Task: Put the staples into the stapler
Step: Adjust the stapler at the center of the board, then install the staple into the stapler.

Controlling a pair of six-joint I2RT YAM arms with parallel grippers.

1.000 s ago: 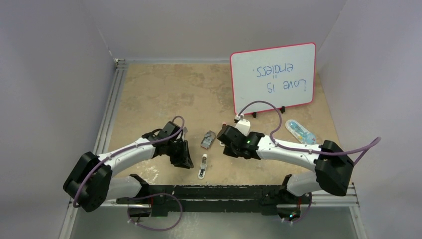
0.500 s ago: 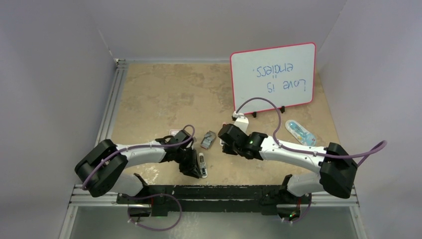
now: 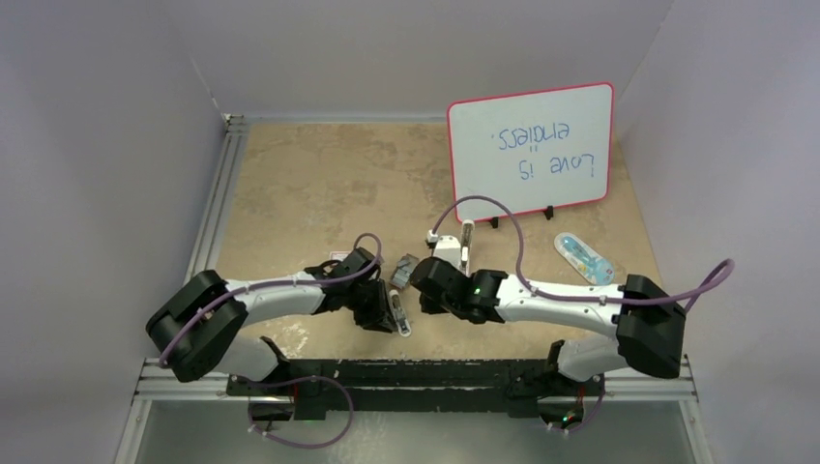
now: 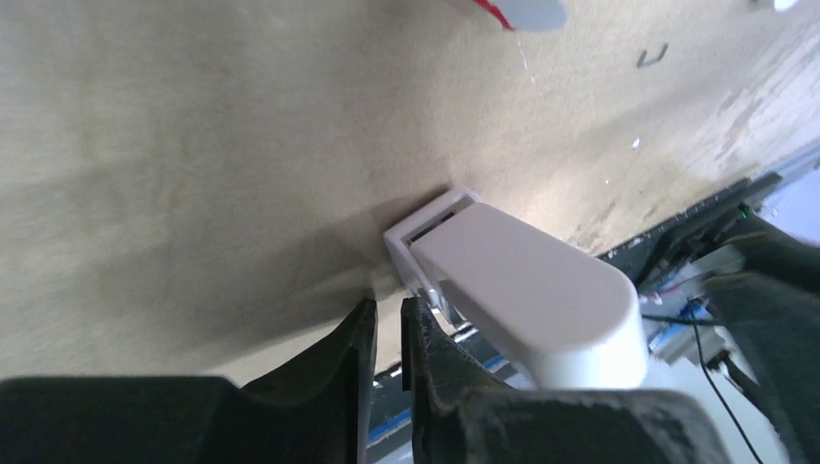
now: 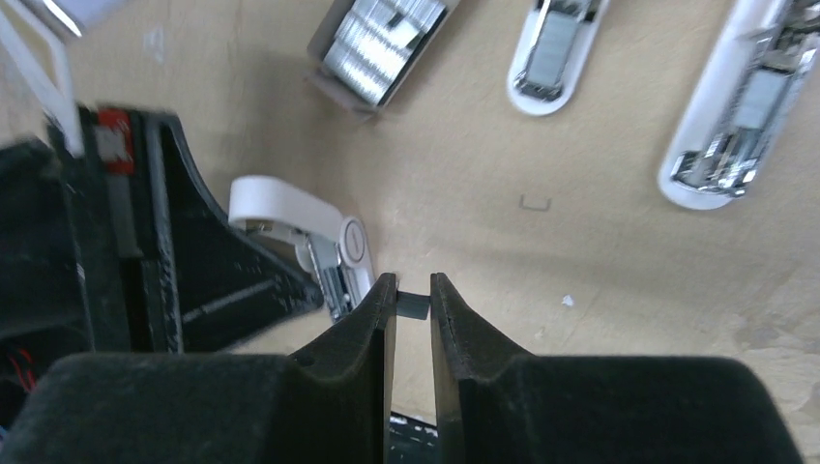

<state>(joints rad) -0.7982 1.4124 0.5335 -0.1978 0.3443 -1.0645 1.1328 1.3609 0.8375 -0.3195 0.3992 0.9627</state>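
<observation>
On the tan table (image 3: 309, 184), with a whiteboard (image 3: 530, 150) propped at upper right, both arms meet at lower centre of the top view. The left gripper (image 4: 389, 311) is drawn to a thin slit with nothing seen inside, and its frame-right finger is against the pale stapler (image 4: 527, 290). The right gripper (image 5: 414, 282), nearly closed, pinches a small dark grey piece (image 5: 414, 304) beside that stapler. The staples (image 5: 387, 39) lie in a grey tray (image 5: 327, 82) at the upper left of the right wrist view.
</observation>
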